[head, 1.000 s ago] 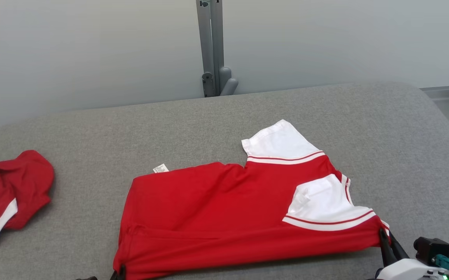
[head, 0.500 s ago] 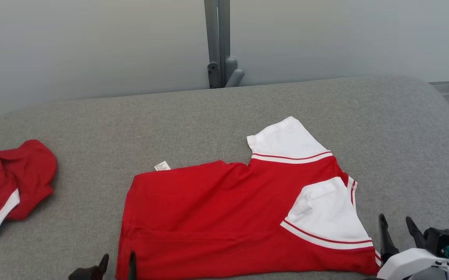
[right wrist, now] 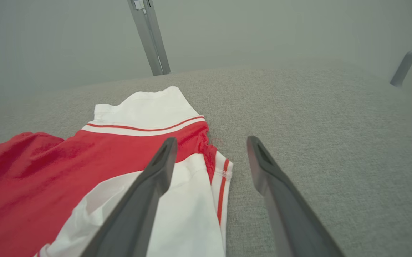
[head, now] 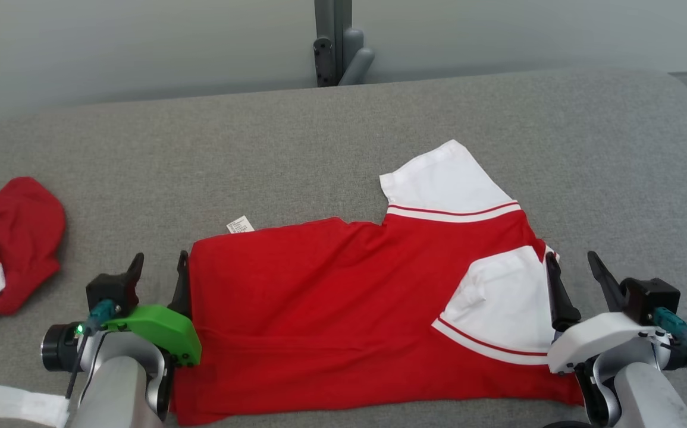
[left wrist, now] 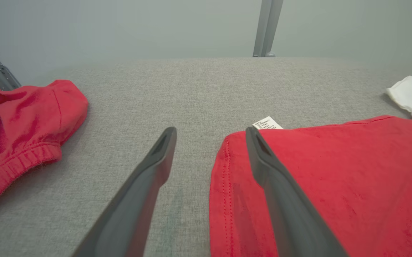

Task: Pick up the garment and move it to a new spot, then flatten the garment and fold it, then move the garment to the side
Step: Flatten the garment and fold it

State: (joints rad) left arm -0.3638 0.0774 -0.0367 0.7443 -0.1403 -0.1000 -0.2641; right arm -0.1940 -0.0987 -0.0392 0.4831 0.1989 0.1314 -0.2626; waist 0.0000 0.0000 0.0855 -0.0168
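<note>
Garment (head: 331, 297) is spread mostly flat on the grey counter (head: 319, 131), toward the near edge. It's a red body with white sleeves trimmed in red stripes. One white sleeve (head: 444, 178) is pointed away from the robot, and the other is folded in over the red body at the right end. A small white tag (head: 240, 225) is poked out at its far left corner.

Left claw (head: 160, 257) is opened wide and nothing is held. It's moving at the left hem, with one finger over the red edge and the other over bare counter; whether fabric is touched can't be told. Right claw (head: 571, 255) is opened just as wide, also empty, and the right edge is straddled: one finger over the folded white sleeve, the other over grey counter.

A second red piece (head: 10, 238), crumpled and with a bit of white on it, is seen well apart at the far left of the counter. A grey post (head: 331, 35) is seen behind the counter's far edge.
</note>
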